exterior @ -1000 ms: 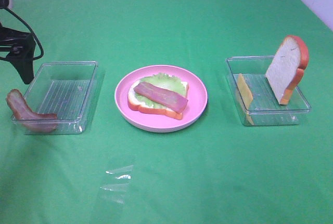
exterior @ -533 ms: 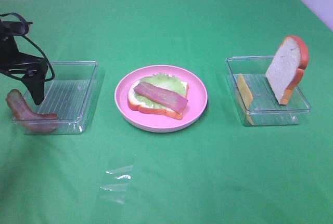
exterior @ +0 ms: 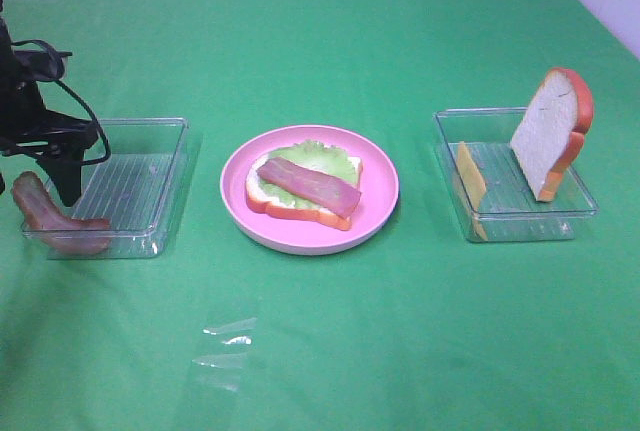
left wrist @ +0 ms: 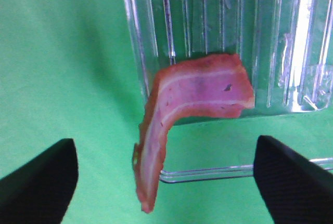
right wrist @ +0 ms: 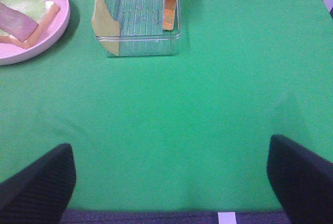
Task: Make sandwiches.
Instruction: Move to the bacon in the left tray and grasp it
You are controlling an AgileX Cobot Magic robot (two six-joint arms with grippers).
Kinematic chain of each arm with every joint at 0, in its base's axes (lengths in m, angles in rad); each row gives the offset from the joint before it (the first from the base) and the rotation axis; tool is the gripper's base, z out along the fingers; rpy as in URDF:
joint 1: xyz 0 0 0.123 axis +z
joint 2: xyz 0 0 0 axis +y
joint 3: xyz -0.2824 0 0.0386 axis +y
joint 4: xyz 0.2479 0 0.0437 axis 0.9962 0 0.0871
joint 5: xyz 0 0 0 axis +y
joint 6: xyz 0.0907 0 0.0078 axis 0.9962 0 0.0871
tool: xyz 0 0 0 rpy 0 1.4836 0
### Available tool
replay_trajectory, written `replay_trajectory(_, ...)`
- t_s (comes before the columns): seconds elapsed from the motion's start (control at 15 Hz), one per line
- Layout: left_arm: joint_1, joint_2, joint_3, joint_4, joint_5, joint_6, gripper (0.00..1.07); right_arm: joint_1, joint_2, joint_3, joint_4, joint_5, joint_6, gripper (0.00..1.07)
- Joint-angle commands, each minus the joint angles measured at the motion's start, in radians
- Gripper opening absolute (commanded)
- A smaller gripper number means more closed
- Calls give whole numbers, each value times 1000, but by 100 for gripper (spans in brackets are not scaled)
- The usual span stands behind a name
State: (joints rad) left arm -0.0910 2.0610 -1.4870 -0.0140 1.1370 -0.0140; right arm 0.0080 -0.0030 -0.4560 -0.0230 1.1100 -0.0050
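On the pink plate [exterior: 385, 206] lies a bread slice with lettuce and one bacon strip [exterior: 308, 185] on top; it also shows in the right wrist view [right wrist: 21, 21]. A second bacon strip [exterior: 50, 219] hangs over the near left corner of the left clear tray [exterior: 135, 186]. My left gripper [exterior: 38, 183] is open just above this strip [left wrist: 192, 91], one finger on each side, not touching. A second bread slice [exterior: 550, 133] leans upright in the right tray [exterior: 520, 223], with a cheese slice [exterior: 470, 179] on its left wall. My right gripper [right wrist: 169, 182] is open and empty over bare cloth.
A scrap of clear plastic film [exterior: 225, 346] lies on the green cloth in front of the plate. A black cable loops off the left arm [exterior: 60, 91]. The right arm is out of the exterior high view.
My left gripper has come in from the left edge and dropped down over the bacon strip at the left tray's corner. Nothing else has moved.
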Motion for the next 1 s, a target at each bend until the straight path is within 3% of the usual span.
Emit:
replay_trajectory(0.07,0,6,8,1,1,-3,58,0,-23,3,-1,-3,-6,96)
replay_trajectory(0.4,0,1,8,-7,9,-2,59,0,-23,3,-1,-3,-6,96)
replay_trajectory(0.53,0,1,8,-8,9,-2,52,0,-23,3,-1,-3,-6,96)
replay_trajectory(0.6,0,1,8,-9,13,-2,30,0,-23,3,-1,-3,-6,96)
replay_trajectory(0.73,0,1,8,-9,13,-1,1,0,-23,3,-1,-3,-6,96)
replay_trajectory(1.0,0,-1,7,-12,34,3,0,0,-23,3,-1,-3,-6,96)
